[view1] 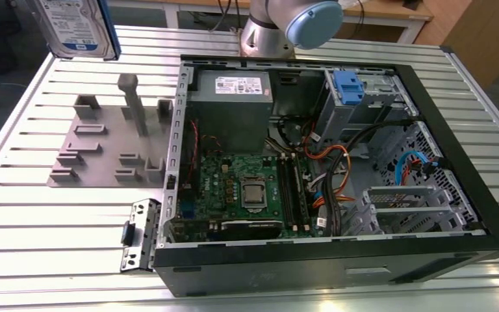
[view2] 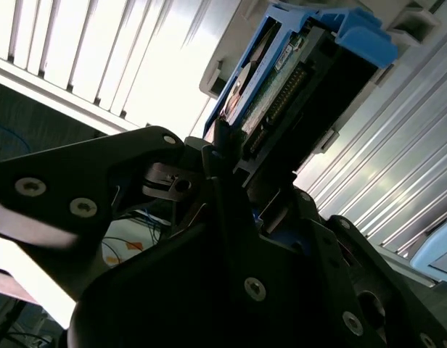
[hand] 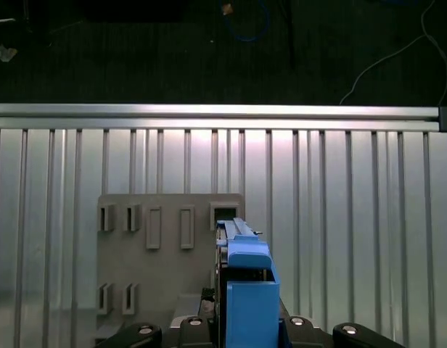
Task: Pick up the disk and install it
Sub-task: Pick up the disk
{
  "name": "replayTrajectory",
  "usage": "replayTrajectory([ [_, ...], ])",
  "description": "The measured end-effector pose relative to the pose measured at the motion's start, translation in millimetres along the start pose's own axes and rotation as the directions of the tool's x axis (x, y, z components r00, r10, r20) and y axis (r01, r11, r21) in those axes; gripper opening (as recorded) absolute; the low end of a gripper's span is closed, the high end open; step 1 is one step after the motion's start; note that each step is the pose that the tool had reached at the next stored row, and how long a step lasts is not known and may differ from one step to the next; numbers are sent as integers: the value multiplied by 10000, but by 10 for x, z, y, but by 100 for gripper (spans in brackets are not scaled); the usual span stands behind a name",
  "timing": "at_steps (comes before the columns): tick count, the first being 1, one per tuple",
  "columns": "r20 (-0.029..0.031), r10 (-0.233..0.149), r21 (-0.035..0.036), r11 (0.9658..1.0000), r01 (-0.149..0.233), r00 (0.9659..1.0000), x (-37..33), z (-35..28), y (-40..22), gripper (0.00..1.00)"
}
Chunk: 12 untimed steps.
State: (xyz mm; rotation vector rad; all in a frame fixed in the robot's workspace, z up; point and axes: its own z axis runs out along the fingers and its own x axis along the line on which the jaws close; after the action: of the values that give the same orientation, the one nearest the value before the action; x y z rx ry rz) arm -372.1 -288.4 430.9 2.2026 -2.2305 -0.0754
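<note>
The disk (view1: 78,26), silver with a white-and-blue label and blue carrier rails, hangs upright in the air at the exterior view's far left, above the slatted table. In the second wrist view my gripper (view2: 233,156) is shut on the disk (view2: 281,80), with its dark fingers (view2: 218,148) clamped on the near end. The first wrist view shows the disk (hand: 247,290) edge-on, held over the grey fixture plate (hand: 158,254). The open computer case (view1: 457,162) lies to the exterior view's right of the disk.
The grey fixture plate (view1: 102,149) with upright posts lies on the table beside the case. Inside the case are a grey power supply (view1: 229,104), a green motherboard (view1: 241,188), cables, and a metal drive cage with a blue bracket (view1: 347,84). The arm's base (view1: 275,26) stands behind the case.
</note>
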Motion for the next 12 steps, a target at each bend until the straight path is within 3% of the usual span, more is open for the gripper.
replayTrajectory([
  [12, 0, 0, 0, 10000, 0, 10000, -4, -115, 4, 36],
])
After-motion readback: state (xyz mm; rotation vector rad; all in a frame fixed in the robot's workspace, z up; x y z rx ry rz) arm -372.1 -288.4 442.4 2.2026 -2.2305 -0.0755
